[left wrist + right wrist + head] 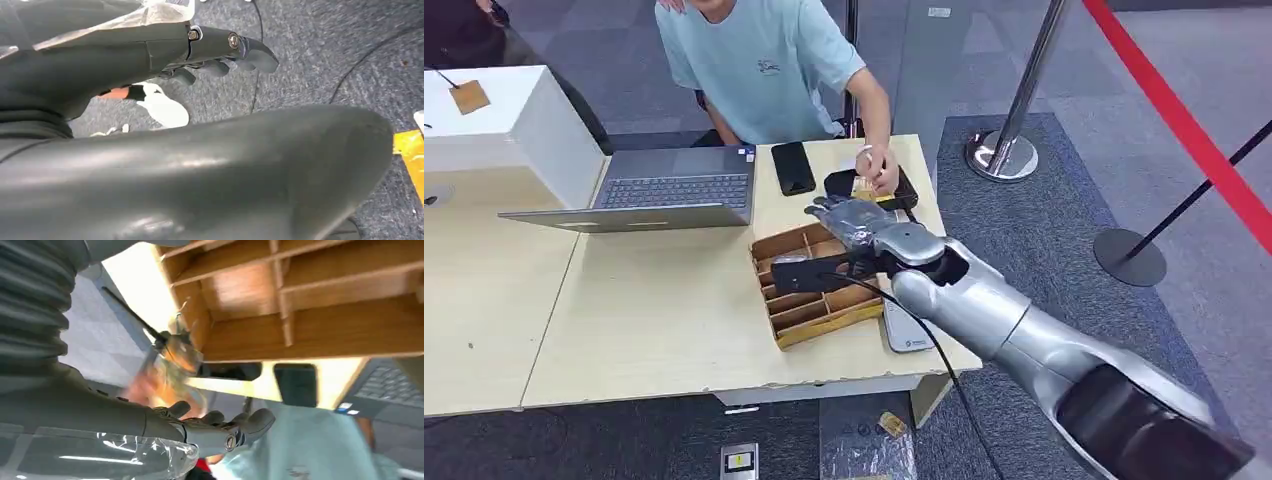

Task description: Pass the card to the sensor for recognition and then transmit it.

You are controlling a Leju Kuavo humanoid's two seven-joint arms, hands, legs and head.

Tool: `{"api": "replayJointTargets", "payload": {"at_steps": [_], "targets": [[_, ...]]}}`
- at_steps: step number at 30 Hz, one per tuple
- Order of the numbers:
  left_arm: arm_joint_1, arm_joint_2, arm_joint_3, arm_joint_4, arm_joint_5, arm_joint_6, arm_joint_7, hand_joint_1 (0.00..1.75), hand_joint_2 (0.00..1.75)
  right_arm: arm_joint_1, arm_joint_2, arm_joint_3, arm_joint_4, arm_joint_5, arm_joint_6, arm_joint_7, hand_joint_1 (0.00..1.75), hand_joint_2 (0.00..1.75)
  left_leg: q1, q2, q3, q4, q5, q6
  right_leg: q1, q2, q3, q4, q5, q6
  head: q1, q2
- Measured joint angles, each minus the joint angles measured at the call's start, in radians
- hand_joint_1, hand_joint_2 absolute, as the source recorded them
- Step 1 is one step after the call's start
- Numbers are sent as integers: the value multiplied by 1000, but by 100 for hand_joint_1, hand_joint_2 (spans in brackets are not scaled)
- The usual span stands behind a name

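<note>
Centre frame, the right robot hand (849, 215) reaches empty, fingers spread, over the wooden tray (796, 318) toward the card (865, 187) a person's hand (881, 170) holds above the sensor (844, 183), near the surface (664, 320) edge. The left robot hand (235, 50) hangs loosely curled, empty.

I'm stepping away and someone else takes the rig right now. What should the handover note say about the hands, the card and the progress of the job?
Right hand: stretched out over the table past the wooden tray, fingers apart, holding nothing, close to the person's hand.
Left hand: hanging low over the carpet, fingers loosely curled, holding nothing.
Card: in the person's hand, over the black sensor at the far table edge, beside the phone.
Done: the robot's card is out of its hand. Whether the sensor read it cannot be told.
Left: confirm the handover, then draw the right arm back.
</note>
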Motion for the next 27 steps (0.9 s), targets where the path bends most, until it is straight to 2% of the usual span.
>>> {"api": "replayJointTargets", "payload": {"at_steps": [7, 13, 18, 27], "targets": [[-11, 22, -8, 0, 7, 4, -42, 0, 0, -3, 36, 21, -6, 5, 9, 0, 0, 175, 0, 0, 0, 0, 0, 0, 0, 0, 0, 0, 0, 0, 0, 0], [-14, 25, -9, 0, 4, 1, -56, 0, 0, -12, 47, 27, -9, 20, 1, 1, 0, 175, 0, 0, 0, 0, 0, 0, 0, 0, 0, 0, 0, 0, 0, 0], [-13, 25, -9, 0, 2, -2, -56, 0, 0, -14, 47, 25, -9, 48, -27, 24, 0, 175, 0, 0, 0, 0, 0, 0, 0, 0, 0, 0, 0, 0, 0, 0], [-14, 25, -14, 0, -28, -45, -40, 0, 0, -18, 47, 17, -3, 63, -54, 21, 0, 175, 0, 0, 0, 0, 0, 0, 0, 0, 0, 0, 0, 0, 0, 0]]}}
